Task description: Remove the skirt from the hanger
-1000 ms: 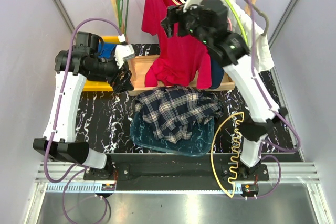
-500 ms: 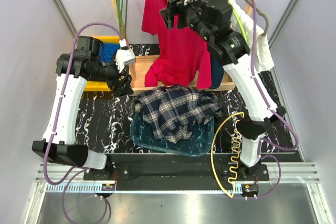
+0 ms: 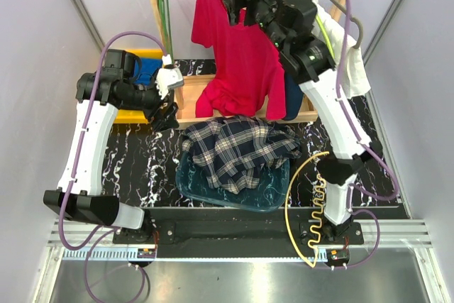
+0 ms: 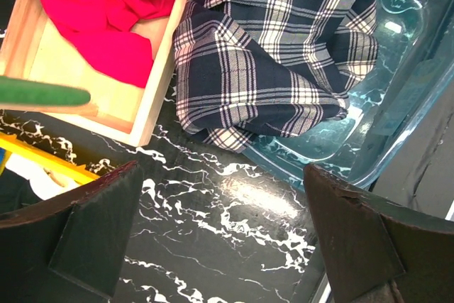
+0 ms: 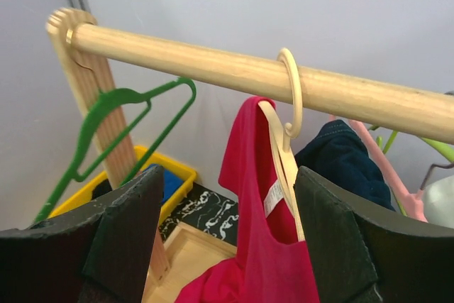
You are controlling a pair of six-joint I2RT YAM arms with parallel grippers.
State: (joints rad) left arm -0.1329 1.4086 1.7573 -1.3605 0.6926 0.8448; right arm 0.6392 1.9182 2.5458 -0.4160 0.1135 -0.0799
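Note:
The dark navy skirt hangs from the wooden rail on a pale pink hanger, just right of the red T-shirt. In the top view only a navy strip of the skirt shows below my right arm. My right gripper is up by the rail and open, with the red shirt's neck and its cream hanger seen between the fingers and the skirt beyond the right finger. In the top view that gripper is at the shirt's collar. My left gripper hangs open and empty over the black marbled table.
A green hanger hangs at the rail's left end. A plaid shirt lies in a teal tray at the table's middle. The rack's wooden base holds the red shirt's hem. A yellow bin sits back left, a white garment right.
My right gripper has risen and moved back toward the rail, closer to the red shirt's collar. The left arm has barely moved.

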